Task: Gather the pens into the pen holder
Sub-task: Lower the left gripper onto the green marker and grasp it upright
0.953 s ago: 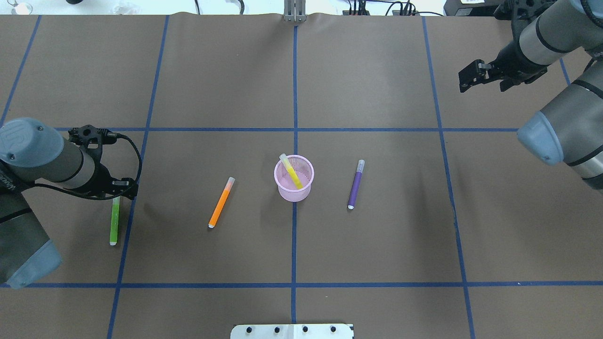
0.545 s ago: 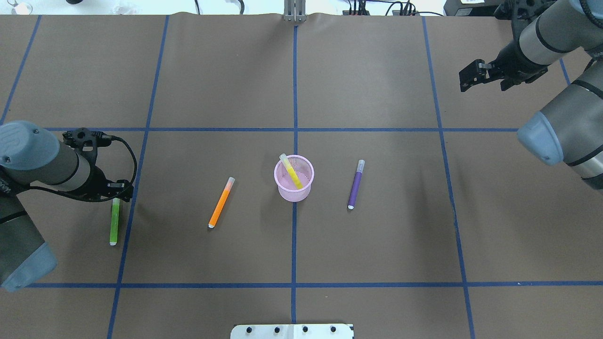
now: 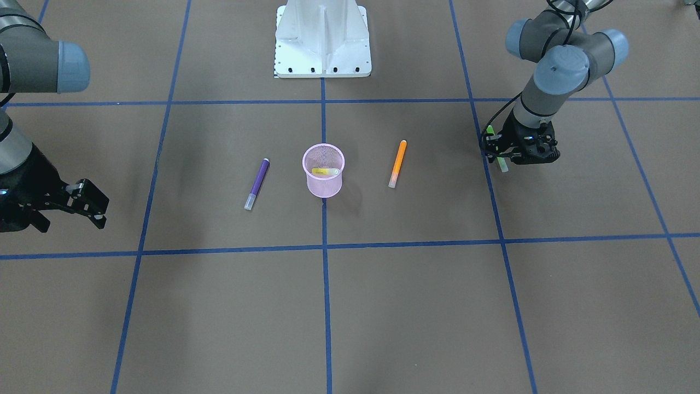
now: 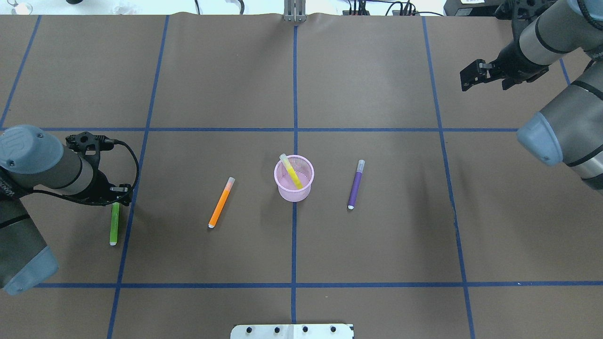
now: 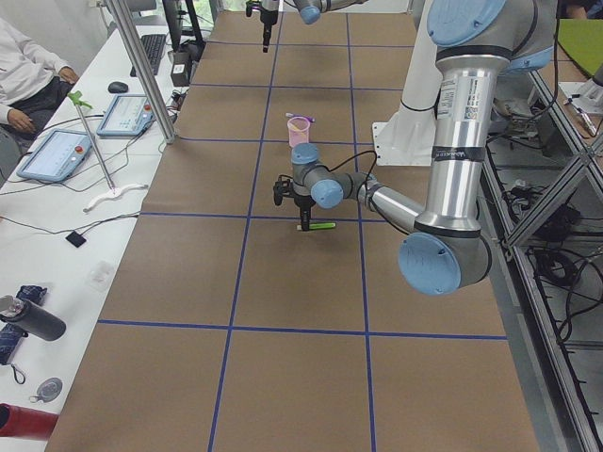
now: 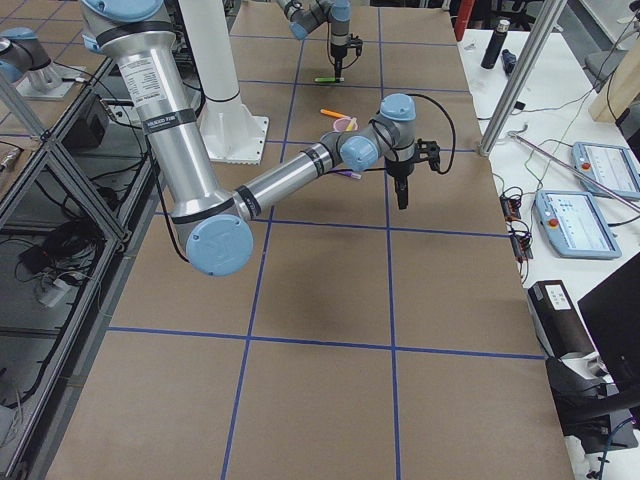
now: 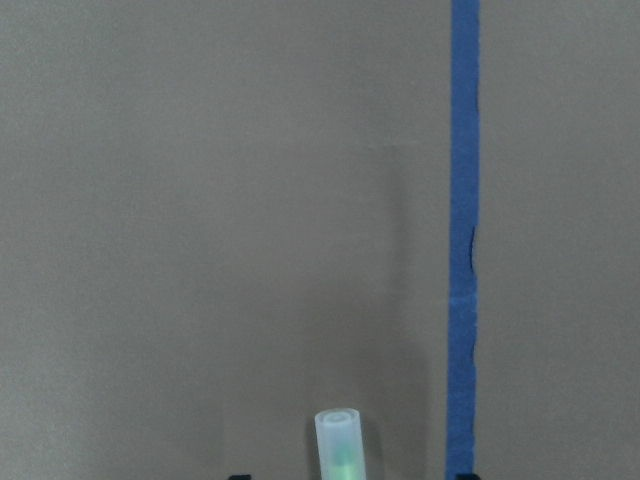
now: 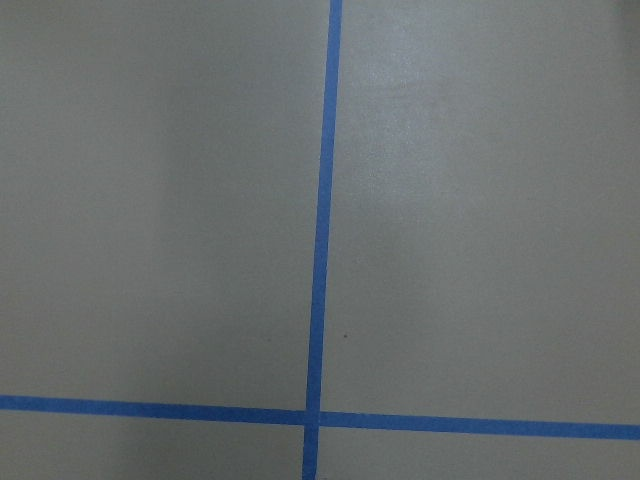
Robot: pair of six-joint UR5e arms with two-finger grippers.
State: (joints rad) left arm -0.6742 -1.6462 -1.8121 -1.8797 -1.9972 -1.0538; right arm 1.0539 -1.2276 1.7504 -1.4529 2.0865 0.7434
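The pink mesh pen holder (image 4: 294, 188) stands upright at the table's middle with a yellow pen (image 4: 291, 172) leaning inside it. An orange pen (image 4: 221, 202) lies to its left and a purple pen (image 4: 356, 184) to its right. Further left lies a green pen (image 4: 113, 226). My left gripper (image 4: 117, 197) is down over that pen's far end, open, with its fingers either side of the whitish cap (image 7: 338, 440). My right gripper (image 4: 471, 77) hangs open and empty over the far right of the table.
Blue tape lines (image 4: 294, 129) divide the brown table cover into squares. The white robot base (image 4: 292, 331) sits at the near edge. In the exterior left view, a person (image 5: 28, 85) sits at a side desk with tablets (image 5: 58, 153) and a metal pole (image 5: 141, 71).
The left gripper has shifted slightly left and settled lower over the green pen's far end. The right gripper has drifted a little away. None of the pens has moved.
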